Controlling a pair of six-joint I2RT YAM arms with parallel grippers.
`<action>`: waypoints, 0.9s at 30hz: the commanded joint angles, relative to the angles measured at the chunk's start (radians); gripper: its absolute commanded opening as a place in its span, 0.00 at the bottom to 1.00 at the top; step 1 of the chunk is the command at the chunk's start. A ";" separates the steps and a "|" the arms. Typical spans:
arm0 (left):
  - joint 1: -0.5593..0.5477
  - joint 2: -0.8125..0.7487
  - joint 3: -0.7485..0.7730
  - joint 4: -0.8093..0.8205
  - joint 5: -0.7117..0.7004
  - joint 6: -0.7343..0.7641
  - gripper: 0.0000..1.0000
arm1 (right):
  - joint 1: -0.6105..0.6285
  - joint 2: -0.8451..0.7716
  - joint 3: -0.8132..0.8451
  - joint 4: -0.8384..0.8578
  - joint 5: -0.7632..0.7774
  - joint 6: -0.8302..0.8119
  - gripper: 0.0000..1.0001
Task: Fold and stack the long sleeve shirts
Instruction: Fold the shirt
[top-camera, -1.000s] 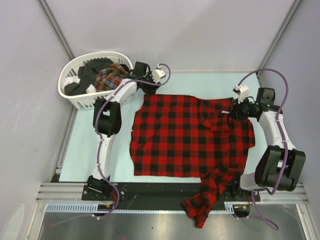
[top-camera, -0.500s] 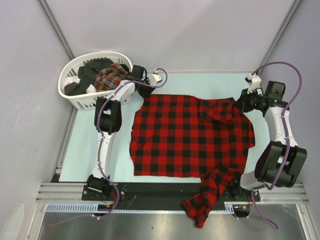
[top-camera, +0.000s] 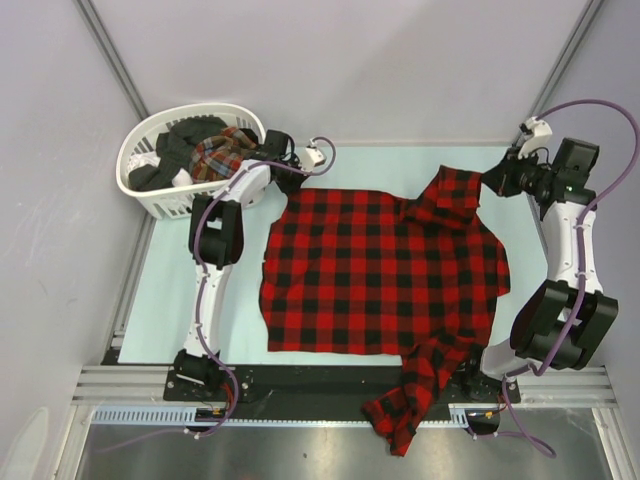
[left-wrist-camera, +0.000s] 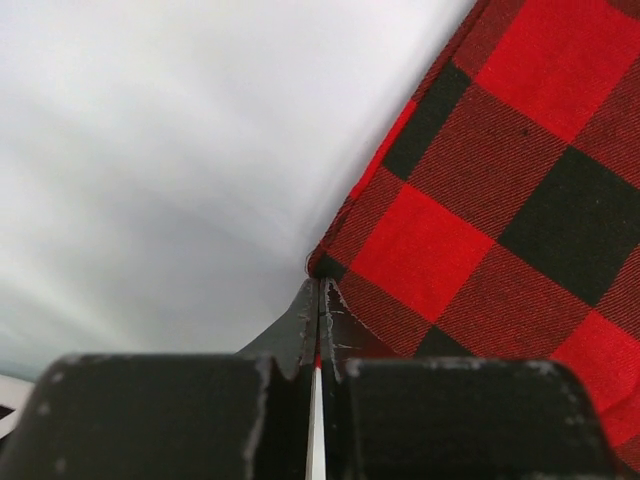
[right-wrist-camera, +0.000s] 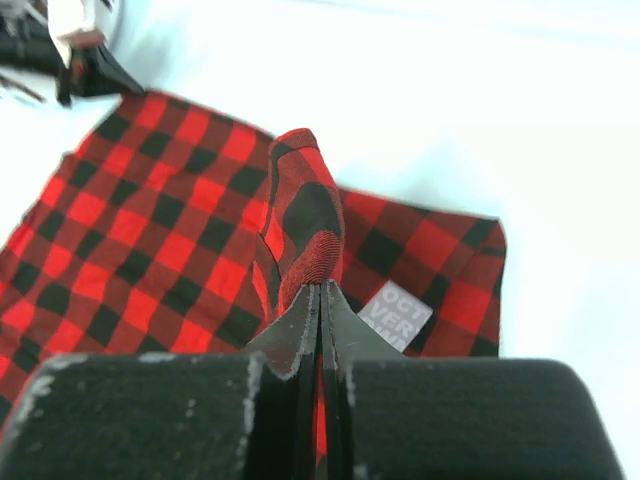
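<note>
Left wrist view: the left gripper has its jaws pressed together on the very corner of the red-and-black checked shirt, and the cloth fans out ahead and to the right of the tips. Over on the right wrist view, the right gripper is clamped on a raised ridge of the same flannel, with a grey label just right of its tips, so that grip looks close to the neck. From above, the shirt lies spread on the table between the two sets of jaws, and one sleeve trails off the near edge, well to the near side of the right jaws. This will handle as light, limp stuff: it sags wherever it isn't held, but the nap should resist slipping. Corners, seams and doubled edges look like the places to pinch. The long axis seems to run jaw to jaw, neck end by the right jaws, though I can't be sure. A finer plaid shirt waits in the white basket, left of the left jaws.
</note>
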 joint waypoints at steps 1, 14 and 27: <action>0.006 -0.129 -0.017 0.069 0.022 -0.042 0.00 | -0.027 -0.016 0.083 0.079 -0.049 0.079 0.00; 0.005 -0.354 -0.207 0.098 0.077 -0.023 0.00 | -0.091 -0.096 0.146 0.102 -0.112 0.152 0.00; 0.003 -0.618 -0.541 0.105 0.086 0.110 0.00 | -0.234 -0.292 0.152 -0.112 -0.248 0.018 0.00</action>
